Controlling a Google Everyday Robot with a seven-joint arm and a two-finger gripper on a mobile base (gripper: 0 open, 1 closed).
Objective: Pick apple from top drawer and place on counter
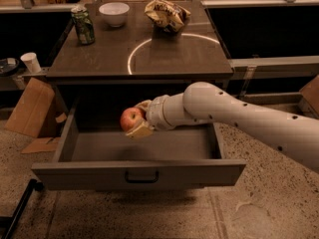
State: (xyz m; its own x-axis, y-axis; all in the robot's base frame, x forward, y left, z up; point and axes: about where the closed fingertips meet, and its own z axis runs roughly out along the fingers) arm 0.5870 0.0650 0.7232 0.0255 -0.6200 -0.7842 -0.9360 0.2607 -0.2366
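Observation:
The red apple (130, 118) with yellowish patches is held in my gripper (138, 119), above the open top drawer (139, 172) and just below the counter's front edge. The gripper's tan fingers (140, 131) close around the apple from the right. My white arm reaches in from the right side. The drawer is pulled out, its inside bare, with a dark pull handle (141, 177) at the front centre. The dark brown counter (99, 59) with a white circular line (149, 46) lies behind and above.
On the counter stand a green can (83, 26) at the back left, a white bowl (114, 13) and a crumpled chip bag (167, 15). A cardboard box (31, 108) and a white cup (31, 61) are at the left. A dark shelf unit lies to the right.

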